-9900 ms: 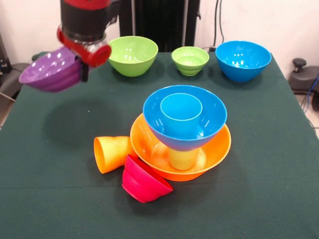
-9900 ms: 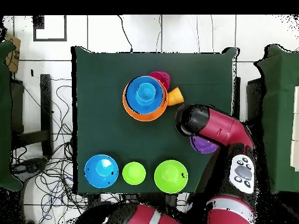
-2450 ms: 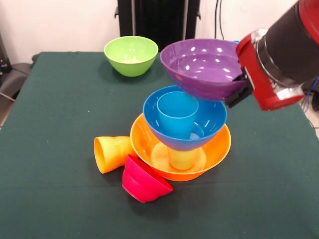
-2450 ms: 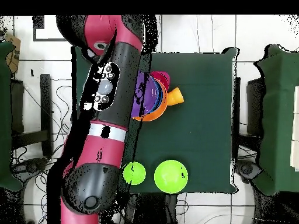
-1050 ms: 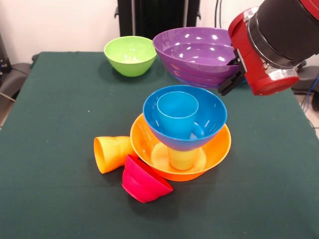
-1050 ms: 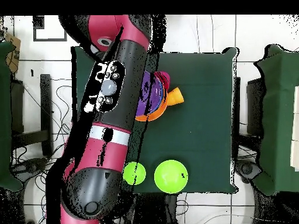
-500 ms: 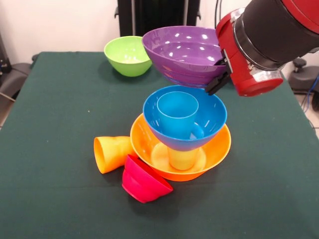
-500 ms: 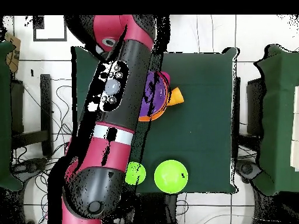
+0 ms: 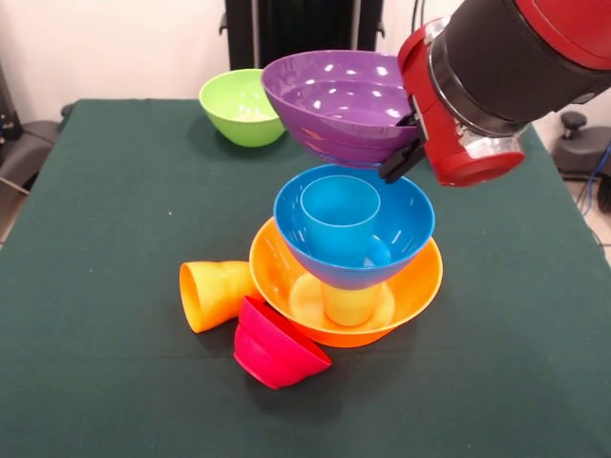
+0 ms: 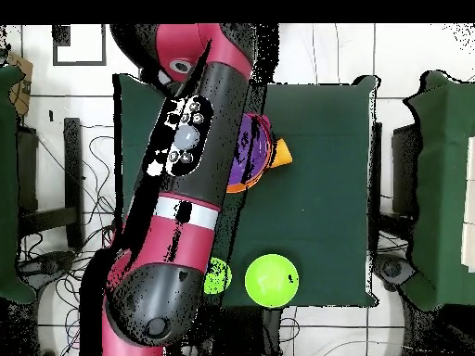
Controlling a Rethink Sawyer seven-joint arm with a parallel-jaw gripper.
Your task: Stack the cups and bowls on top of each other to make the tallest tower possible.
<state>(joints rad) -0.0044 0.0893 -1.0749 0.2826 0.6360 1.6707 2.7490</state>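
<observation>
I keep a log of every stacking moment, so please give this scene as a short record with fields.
tool: tool shut on purple bowl
held item: purple bowl, upright, in the air above the tower
tower: orange bowl lowest, yellow-green cup in it, blue bowl above, blue cup inside
lying beside tower: orange cup, red bowl
far side: green bowl

Glossy smooth plastic bowls (image 9: 353,224); matt green cloth table cover (image 9: 105,219).
</observation>
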